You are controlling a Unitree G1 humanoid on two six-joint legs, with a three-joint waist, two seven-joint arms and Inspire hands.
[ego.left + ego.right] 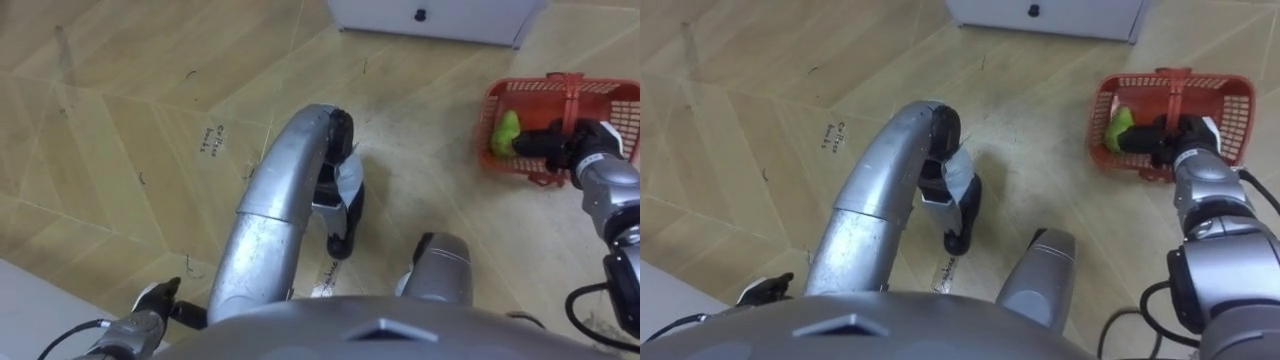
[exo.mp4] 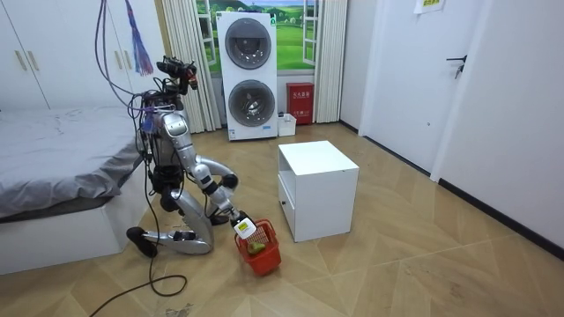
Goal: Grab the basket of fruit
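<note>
A red plastic fruit basket [image 1: 610, 105] stands on the wooden floor at my right, close to the white cabinet. A green fruit [image 1: 506, 132] lies in its left end. The red handle [image 1: 570, 98] arches over the middle of the basket. My right hand [image 1: 565, 142] sits at the basket's near rim, and its dark fingers are curled round the handle's near end. In the room view I kneel on the floor with my right arm stretched down to the basket [image 2: 261, 249]. My left hand [image 1: 152, 301] hangs low at my left side, away from the basket.
A white cabinet [image 1: 430, 22] stands just beyond the basket; in the room view the cabinet [image 2: 317, 189] is to the room view's right of me. A bed [image 2: 53, 167] is behind me, and stacked washing machines [image 2: 251, 75] stand at the far wall.
</note>
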